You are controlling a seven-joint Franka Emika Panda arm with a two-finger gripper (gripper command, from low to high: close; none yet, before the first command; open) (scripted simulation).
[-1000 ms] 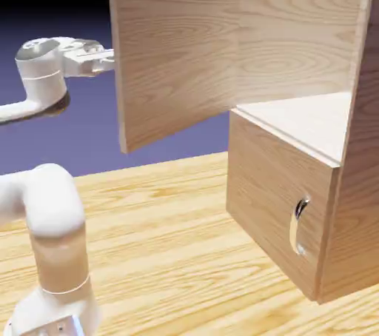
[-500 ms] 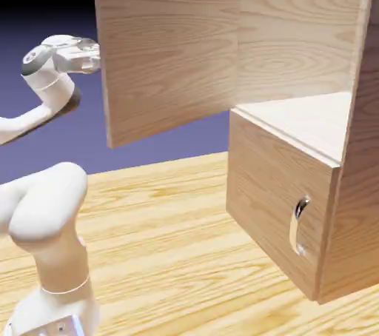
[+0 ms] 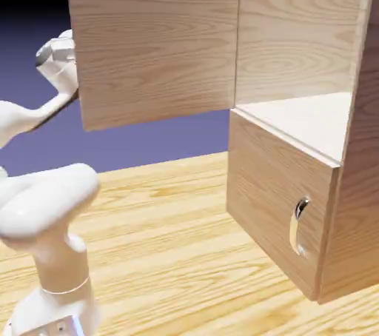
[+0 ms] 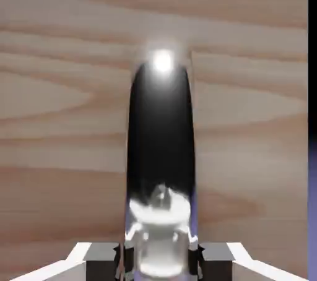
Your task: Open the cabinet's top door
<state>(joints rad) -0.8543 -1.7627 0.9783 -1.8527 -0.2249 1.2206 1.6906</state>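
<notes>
Two gripper fingertips pinch the curved silver handle at the bottom centre of the hand view. The top door stands wide open in the exterior view's upper left, hinged to the wood-grain cabinet at the right.
</notes>
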